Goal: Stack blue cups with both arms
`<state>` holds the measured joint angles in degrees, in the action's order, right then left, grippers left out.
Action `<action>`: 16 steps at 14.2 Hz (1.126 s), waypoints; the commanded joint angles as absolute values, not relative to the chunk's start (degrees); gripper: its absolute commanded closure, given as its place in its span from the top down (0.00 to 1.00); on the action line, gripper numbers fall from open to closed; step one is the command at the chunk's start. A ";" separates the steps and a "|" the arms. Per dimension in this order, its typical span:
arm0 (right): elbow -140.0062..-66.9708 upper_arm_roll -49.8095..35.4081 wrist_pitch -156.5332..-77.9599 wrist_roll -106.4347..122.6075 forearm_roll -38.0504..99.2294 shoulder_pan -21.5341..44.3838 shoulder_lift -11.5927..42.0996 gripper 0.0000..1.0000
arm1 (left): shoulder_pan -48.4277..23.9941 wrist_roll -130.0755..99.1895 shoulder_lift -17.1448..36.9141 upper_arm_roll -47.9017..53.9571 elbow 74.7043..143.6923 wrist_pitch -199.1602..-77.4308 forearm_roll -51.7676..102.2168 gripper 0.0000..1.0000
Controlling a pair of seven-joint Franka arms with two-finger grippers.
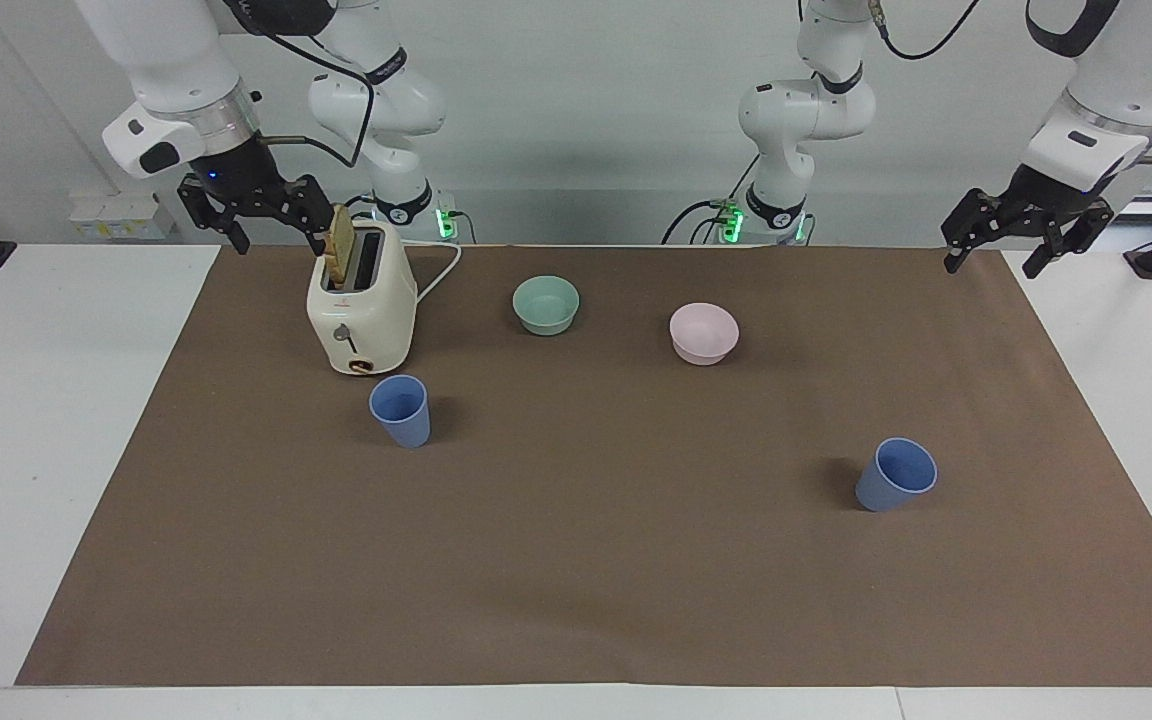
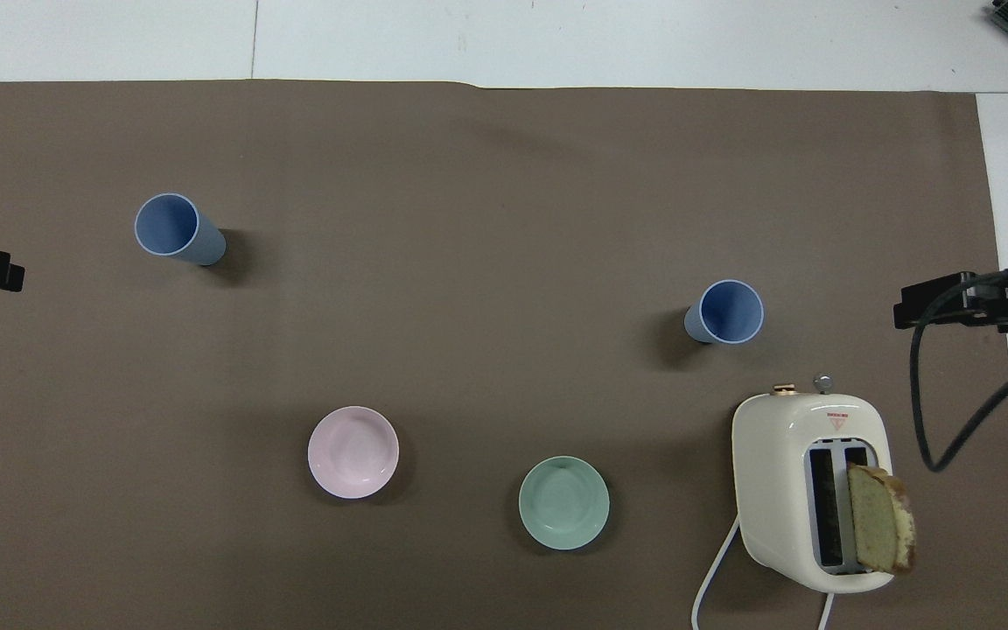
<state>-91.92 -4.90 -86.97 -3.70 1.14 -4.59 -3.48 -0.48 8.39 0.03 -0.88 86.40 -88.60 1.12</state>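
In the facing view we are seeing two blue cups standing upright and well apart on the brown mat: one cup just beside the toaster, farther from the robots than it, the other cup toward the left arm's end. The right gripper is hanging with fingers spread beside the toaster's bread slice; the left gripper is hovering spread over the mat's edge. In the overhead view we are finding the mint bowl and pink bowl sitting nearer the robots than both cups.
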 commanded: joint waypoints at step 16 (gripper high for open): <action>-93.96 -4.83 -88.15 -4.22 2.46 -4.75 -5.10 1.00 | -0.62 8.00 -0.26 -0.53 86.04 -88.15 1.67 1.00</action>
